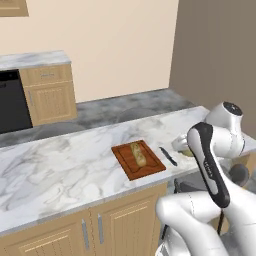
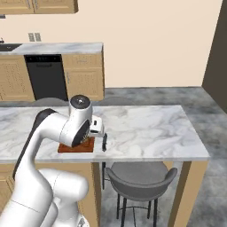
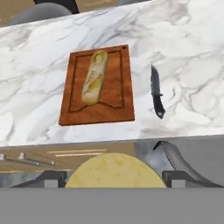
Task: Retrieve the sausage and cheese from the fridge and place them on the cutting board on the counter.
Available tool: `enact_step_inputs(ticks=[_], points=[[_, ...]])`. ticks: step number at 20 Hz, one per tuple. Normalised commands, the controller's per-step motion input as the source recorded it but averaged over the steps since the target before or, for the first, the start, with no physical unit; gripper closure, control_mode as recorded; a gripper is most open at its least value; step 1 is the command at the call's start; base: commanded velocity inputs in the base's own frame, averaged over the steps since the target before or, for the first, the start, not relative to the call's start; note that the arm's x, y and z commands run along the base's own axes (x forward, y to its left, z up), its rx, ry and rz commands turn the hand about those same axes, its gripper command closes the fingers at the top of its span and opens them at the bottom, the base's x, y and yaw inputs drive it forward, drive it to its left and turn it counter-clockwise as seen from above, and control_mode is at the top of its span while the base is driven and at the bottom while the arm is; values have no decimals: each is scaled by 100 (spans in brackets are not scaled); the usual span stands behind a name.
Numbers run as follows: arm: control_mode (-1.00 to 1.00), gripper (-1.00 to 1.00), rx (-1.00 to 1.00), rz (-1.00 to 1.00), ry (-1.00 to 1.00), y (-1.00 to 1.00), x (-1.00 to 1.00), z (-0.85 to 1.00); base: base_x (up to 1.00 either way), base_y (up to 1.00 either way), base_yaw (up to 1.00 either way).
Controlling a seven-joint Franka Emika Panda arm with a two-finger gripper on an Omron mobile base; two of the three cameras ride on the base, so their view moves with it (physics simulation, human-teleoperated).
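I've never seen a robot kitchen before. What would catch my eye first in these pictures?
Probably the reddish-brown cutting board on the white marble counter, with a pale sausage lying lengthwise on it. Just beside the board, apart from it, a dark knife rests on the marble. Then there is the big white robot arm leaning over the counter, with a pale yellow rounded lump, seemingly the cheese, sitting between its fingers.

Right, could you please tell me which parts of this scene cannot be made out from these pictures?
1. Hand view: the cheese is cut off at the bottom, so the grip of the pincer on it is only partly visible.
2. Right base view: the cutting board is mostly hidden behind the arm.
3. Left base view: the pincer is largely hidden behind the forearm.
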Motion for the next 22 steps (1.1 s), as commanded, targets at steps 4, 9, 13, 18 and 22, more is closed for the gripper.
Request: enact_step_inputs(ticks=[4,9,13,18,22], points=[[-100,100,0,26,1,35,73,-28,0,0,0],[-100,100,-4,16,8,86,53,-38,0,0,0],[-100,100,-5,11,20,100,79,-34,0,0,0],[-100,100,-1,7,17,79,88,-16,0,0,0],[-100,100,0,6,12,43,99,-24,0,0,0]])
